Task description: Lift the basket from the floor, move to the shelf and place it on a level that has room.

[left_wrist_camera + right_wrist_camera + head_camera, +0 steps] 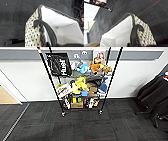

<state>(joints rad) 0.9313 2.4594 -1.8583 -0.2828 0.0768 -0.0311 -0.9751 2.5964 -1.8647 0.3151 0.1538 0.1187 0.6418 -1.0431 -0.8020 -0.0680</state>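
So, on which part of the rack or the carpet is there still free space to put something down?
The shelf is crowded: its tiers hold soft toys, boxes and a black bag. The floor is bare in front of the castors, between the doorway side and the dark chairs. The basket itself is empty inside.

Black Huel bag (59, 64), plush toys (94, 67), boxes (77, 105), w/ white wall (27, 77) behind.
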